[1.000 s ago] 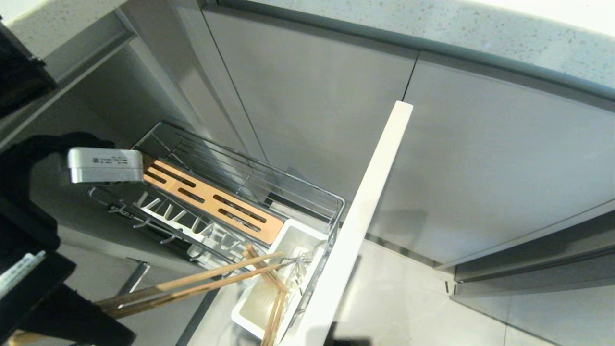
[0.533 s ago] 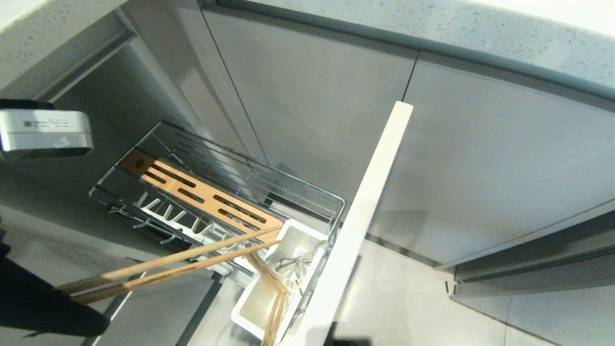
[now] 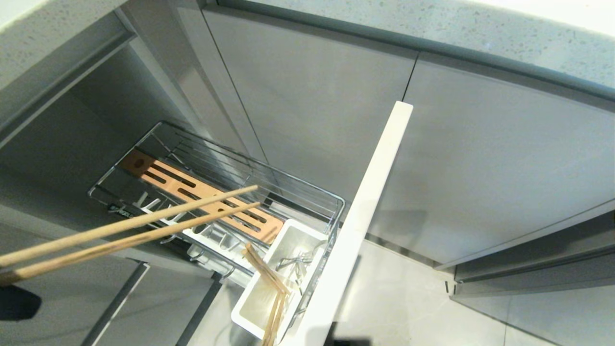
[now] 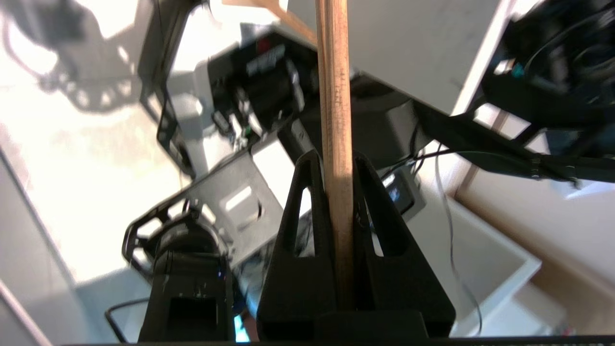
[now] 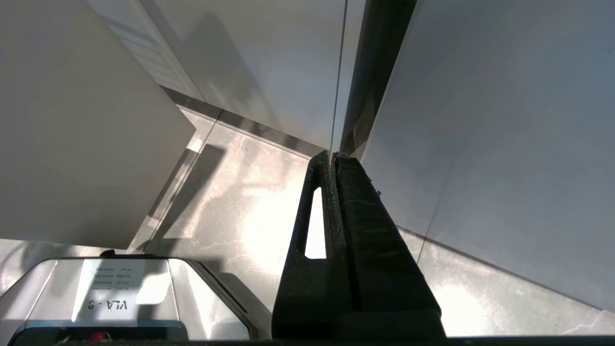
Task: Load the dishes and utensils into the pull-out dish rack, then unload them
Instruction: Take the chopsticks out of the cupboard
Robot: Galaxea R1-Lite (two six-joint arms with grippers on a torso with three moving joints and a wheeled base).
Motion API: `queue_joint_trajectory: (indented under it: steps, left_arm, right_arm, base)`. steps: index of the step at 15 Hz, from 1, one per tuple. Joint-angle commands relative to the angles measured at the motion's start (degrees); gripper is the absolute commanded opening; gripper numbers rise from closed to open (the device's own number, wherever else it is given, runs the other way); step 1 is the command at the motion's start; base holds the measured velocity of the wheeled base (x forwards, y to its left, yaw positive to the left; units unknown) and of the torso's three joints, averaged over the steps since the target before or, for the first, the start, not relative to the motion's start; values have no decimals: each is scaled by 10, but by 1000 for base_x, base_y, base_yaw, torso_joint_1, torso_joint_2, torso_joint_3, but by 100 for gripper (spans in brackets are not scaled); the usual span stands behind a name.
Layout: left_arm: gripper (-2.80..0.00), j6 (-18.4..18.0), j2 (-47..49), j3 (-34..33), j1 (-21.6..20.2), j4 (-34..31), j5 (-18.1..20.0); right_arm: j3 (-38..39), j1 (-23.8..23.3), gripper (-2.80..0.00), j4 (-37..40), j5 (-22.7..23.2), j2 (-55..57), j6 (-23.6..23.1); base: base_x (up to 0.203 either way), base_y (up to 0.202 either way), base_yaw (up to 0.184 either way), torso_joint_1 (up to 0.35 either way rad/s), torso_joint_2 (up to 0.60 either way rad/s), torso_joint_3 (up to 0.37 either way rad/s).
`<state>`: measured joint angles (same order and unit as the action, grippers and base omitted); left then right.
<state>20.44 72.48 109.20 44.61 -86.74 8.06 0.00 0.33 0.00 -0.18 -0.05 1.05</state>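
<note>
Two chopsticks (image 3: 129, 230) held aloft over the pull-out dish rack (image 3: 307, 192), tips above the slotted wooden board (image 3: 192, 192), thick ends running off the left edge. Left gripper (image 4: 336, 168) with jaws clamped narrow on that pair. One white utensil tub (image 3: 250, 307) at the rack's front end, with a second pair of chopsticks (image 3: 271, 293) and some metal utensils (image 3: 293, 264) inside. One pale front panel (image 3: 365, 216) beside it. Right gripper (image 5: 331, 158) parked near the floor by grey cabinet doors (image 3: 480, 158), jaws pressed together, holding nothing

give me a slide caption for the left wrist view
Left tool shut on wooden chopsticks, pictured from behind its black fingers.
</note>
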Motion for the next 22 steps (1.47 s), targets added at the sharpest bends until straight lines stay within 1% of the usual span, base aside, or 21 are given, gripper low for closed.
queue_joint_trajectory:
  steps: [1,3,5,7,9,11,12,14,16,17,18,20,21,22]
  left_arm:
    - [-280,1,-40,2,-18,16,1]
    - [-280,-1,-63,2,-43,47,5]
    - [-280,-17,-90,3,-91,73,12]
    - [-280,-36,-122,3,-141,105,49]
    - [-280,-52,-154,3,-200,133,88]
    - [-280,-59,-184,3,-256,160,116]
    - [-280,-60,-195,2,-295,172,129]
    - [-280,-61,-218,1,-399,197,154]
    - [-280,-59,-232,-1,-512,222,162]
    - [-280,-56,-235,-3,-578,237,161]
    - [-280,-47,-237,-5,-638,253,156]
    - [-280,-15,-240,-9,-746,274,141]
    - [-280,-1,-241,-13,-804,280,136]
    - [-280,13,-240,-16,-854,284,133]
  right_arm:
    - [1,0,-280,0,0,0,0]
    - [1,0,-280,0,0,0,0]
    - [1,0,-280,0,0,0,0]
    - [1,0,-280,0,0,0,0]
    - [1,0,-280,0,0,0,0]
    - [1,0,-280,0,0,0,0]
    - [1,0,-280,0,0,0,0]
    - [1,0,-280,0,0,0,0]
    - [1,0,-280,0,0,0,0]
    - [1,0,-280,0,0,0,0]
    - [1,0,-280,0,0,0,0]
    - [1,0,-280,0,0,0,0]
    - [1,0,-280,0,0,0,0]
    - [1,0,-280,0,0,0,0]
  base:
    - [0,0,0,0,0,0]
    - [0,0,0,0,0,0]
    - [0,0,0,0,0,0]
    - [0,0,0,0,0,0]
    - [0,0,0,0,0,0]
    - [0,0,0,0,0,0]
    - [0,0,0,0,0,0]
    - [0,0,0,0,0,0]
    - [0,0,0,0,0,0]
    - [0,0,0,0,0,0]
    - [0,0,0,0,0,0]
    - [0,0,0,0,0,0]
    - [0,0,0,0,0,0]
    - [0,0,0,0,0,0]
